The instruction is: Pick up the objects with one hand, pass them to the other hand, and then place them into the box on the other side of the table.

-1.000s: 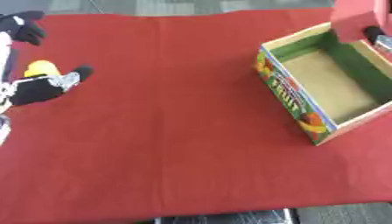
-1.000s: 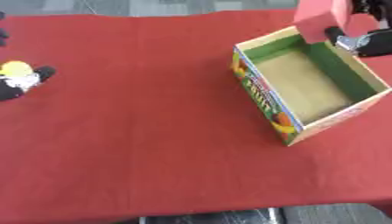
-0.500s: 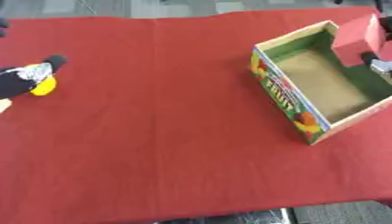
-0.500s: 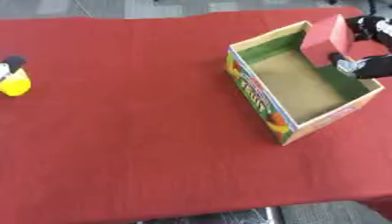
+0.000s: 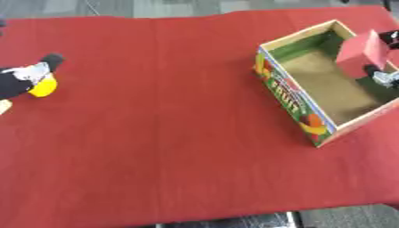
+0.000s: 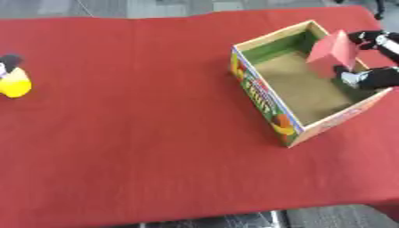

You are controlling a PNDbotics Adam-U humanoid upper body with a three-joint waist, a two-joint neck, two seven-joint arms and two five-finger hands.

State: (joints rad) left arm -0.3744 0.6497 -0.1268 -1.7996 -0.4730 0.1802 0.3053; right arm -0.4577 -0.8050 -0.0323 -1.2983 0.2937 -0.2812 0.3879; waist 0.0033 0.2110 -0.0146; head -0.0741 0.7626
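Note:
A red block (image 6: 331,52) hangs tilted inside the open cardboard box (image 6: 269,100), near its far right wall, with my right hand (image 6: 372,76) curled round it from the right. The box has green inner walls and a fruit print on its front side. At the table's left edge lies a yellow rounded object (image 5: 43,87). My left hand (image 5: 23,76) is over it, its fingers open. In the right eye view only a dark fingertip (image 6: 11,60) shows above the yellow object (image 6: 15,83).
A red cloth (image 5: 171,129) covers the whole table. Grey floor shows beyond the far edge and below the near edge. The wide stretch of cloth between the yellow object and the box holds nothing.
My right hand has lowered the red block from above the box's far corner down into the box. The camera shifted. My left hand has risen over the yellow object.

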